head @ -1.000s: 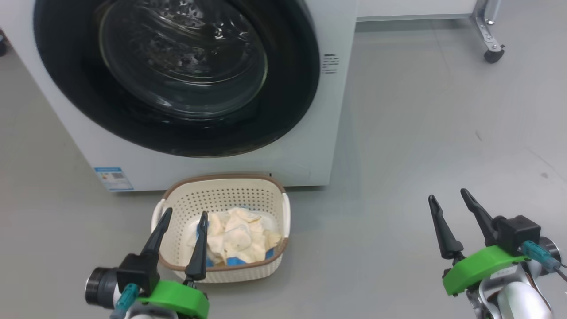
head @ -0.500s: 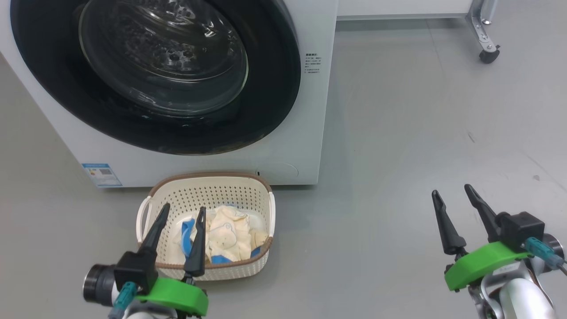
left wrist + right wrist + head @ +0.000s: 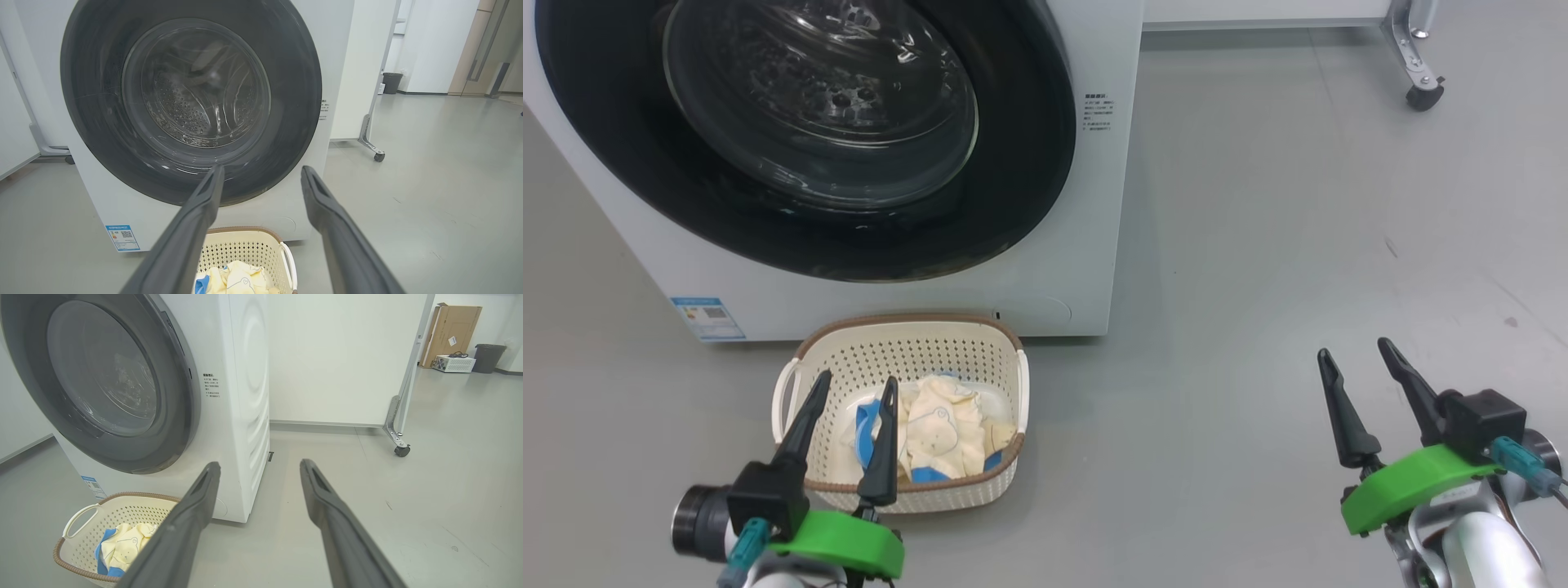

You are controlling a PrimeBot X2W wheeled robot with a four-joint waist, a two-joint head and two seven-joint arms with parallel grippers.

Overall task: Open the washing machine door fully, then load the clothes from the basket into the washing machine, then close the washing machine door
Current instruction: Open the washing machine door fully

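The washing machine door (image 3: 1045,163) is shut. The basket (image 3: 907,322), holding the clothes (image 3: 939,425), stands on the floor (image 3: 1258,245) just before the washing machine (image 3: 1094,269). The left end effector (image 3: 859,376) and right end effector (image 3: 1352,347) gape, empty.

Washing machine door (image 3: 809,139) top off-frame

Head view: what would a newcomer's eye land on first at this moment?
The washing machine door, a glossy black ring around bulging glass, is shut and dominates the upper left. Below it on the grey floor sits the basket, holding the clothes, cream-yellow with blue trim. The left gripper hovers open at the basket's near side, and the right gripper is open at the lower right.
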